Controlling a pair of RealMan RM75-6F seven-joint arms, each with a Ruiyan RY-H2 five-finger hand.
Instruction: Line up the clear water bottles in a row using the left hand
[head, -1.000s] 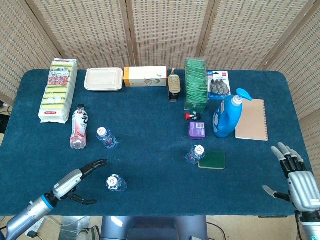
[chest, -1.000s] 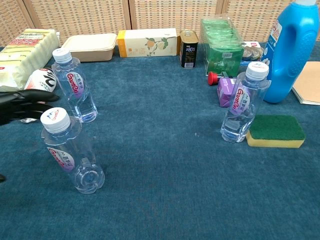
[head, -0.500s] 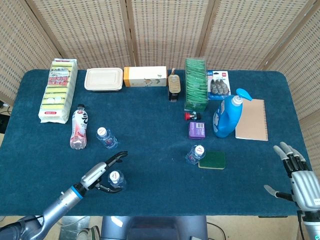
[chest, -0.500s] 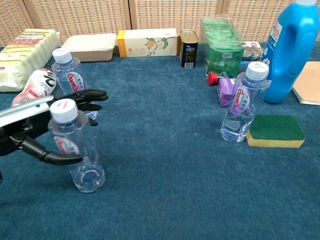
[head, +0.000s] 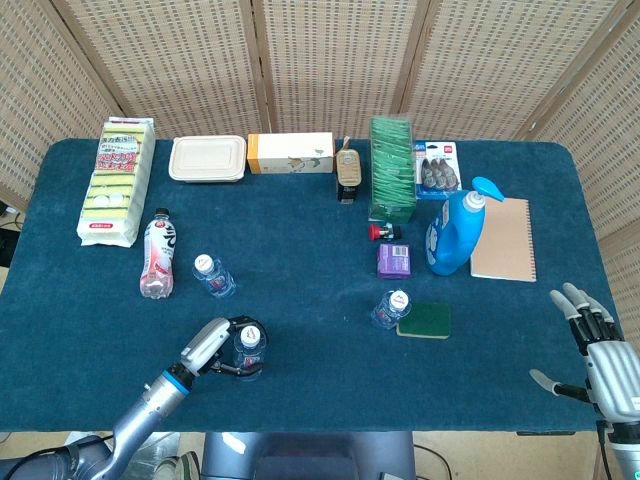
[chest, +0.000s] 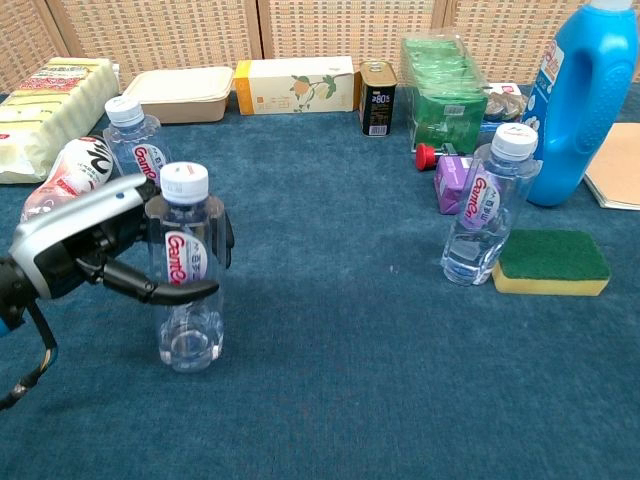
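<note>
Three clear water bottles stand on the blue table. My left hand (head: 214, 347) (chest: 95, 247) grips the nearest bottle (head: 249, 351) (chest: 187, 270), which stands upright near the front edge with my fingers wrapped around its middle. A second bottle (head: 212, 276) (chest: 137, 157) stands behind it to the left. The third bottle (head: 391, 309) (chest: 490, 204) is at centre right, touching a green sponge (head: 424, 320) (chest: 554, 260). My right hand (head: 598, 352) hovers open over the table's front right corner, holding nothing.
A white and red bottle (head: 157, 255) lies left of the second clear bottle. A blue detergent jug (head: 455, 232), a purple box (head: 394, 260) and a notebook (head: 503, 240) sit at the right. Boxes, a can and sponge packs line the back edge.
My left hand swept in from the left and closed around the nearest bottle. That bottle shifted slightly right. The right hand barely moved.
</note>
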